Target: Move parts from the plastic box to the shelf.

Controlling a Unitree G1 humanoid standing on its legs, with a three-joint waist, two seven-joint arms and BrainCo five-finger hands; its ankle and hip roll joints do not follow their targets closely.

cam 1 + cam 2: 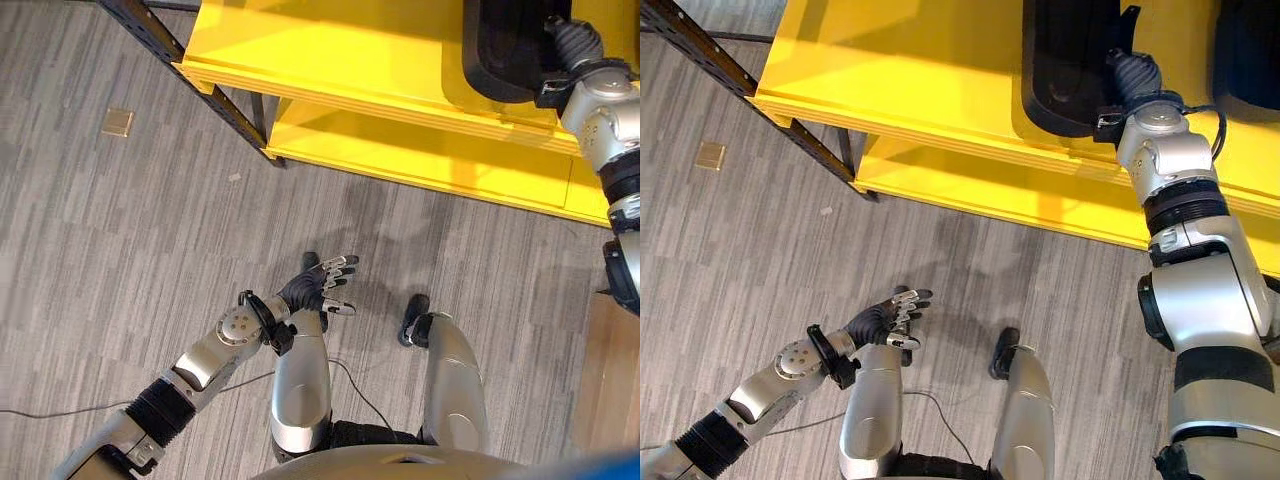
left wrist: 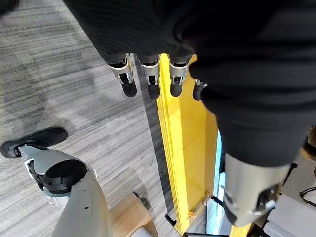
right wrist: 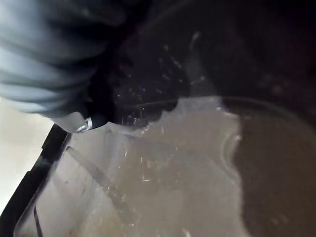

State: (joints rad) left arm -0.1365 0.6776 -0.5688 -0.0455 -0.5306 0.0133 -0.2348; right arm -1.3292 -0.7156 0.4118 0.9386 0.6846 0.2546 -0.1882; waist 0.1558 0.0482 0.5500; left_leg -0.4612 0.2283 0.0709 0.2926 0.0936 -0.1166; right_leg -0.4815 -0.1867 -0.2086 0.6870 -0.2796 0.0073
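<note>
A black moulded part lies on the top board of the yellow shelf. My right hand reaches up onto this part, its dark ribbed cover resting against the part's right edge. From very close, the right wrist view has a dark surface over a pale glossy one. My left hand hangs low over the grey floor, well short of the shelf, open and holding nothing. Its straight fingers point right, along the shelf's yellow edge.
A lower yellow board sits under the top one. The shelf's black slotted post slants down to the floor at the left. Another dark item rests on the shelf farther right. A small tan square lies on the carpet.
</note>
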